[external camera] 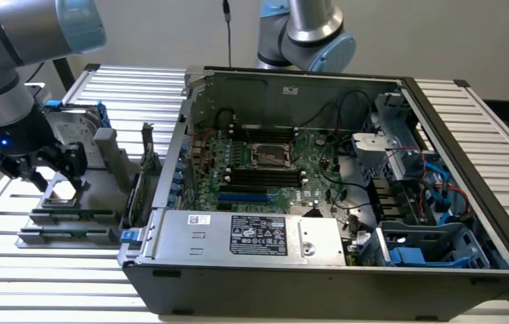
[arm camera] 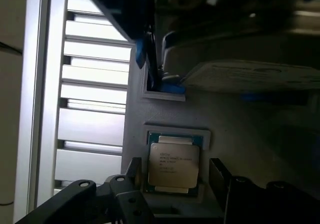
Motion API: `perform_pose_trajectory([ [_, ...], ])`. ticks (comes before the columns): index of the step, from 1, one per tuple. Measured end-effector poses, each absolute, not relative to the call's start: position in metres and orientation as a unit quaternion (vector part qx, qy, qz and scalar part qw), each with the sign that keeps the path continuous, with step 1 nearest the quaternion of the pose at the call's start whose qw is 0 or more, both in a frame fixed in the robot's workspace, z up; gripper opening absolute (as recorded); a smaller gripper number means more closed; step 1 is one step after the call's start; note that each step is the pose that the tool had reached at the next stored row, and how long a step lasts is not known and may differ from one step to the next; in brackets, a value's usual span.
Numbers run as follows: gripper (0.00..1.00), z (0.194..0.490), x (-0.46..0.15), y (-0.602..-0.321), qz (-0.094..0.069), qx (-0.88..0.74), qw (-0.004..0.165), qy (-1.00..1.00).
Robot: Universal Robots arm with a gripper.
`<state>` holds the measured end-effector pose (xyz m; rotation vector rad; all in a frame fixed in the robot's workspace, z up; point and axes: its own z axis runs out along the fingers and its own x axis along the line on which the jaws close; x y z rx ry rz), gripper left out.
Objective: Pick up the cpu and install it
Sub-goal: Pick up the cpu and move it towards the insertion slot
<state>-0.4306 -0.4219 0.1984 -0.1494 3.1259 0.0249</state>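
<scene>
The cpu point(external camera: 61, 196) point(arm camera: 172, 165), a small square chip with a silvery top, lies flat in a recess of a grey holder point(external camera: 101, 185) on the exterior view's left, beside the computer case. My gripper point(external camera: 58, 183) point(arm camera: 175, 176) hangs just above it, open, with one dark finger point(arm camera: 134, 171) on each side of the chip and a gap left on both sides. Nothing is held. Inside the open case point(external camera: 470, 169), the empty cpu socket point(external camera: 271, 155) sits in the middle of the green motherboard.
A grey hard drive in a blue bracket point(external camera: 79, 131) point(arm camera: 250, 77) stands upright on the holder just behind the cpu. Long memory sticks point(external camera: 65, 216) lie in slots in front of it. A second arm point(external camera: 304, 34) stands behind the case. The table is slatted metal point(external camera: 20, 283).
</scene>
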Motion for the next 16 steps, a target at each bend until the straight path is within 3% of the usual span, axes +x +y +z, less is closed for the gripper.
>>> perform_pose_trajectory([
  [16,0.65,0.1913,-0.4302,-0.4221,0.008,-0.048,0.006,0.999],
])
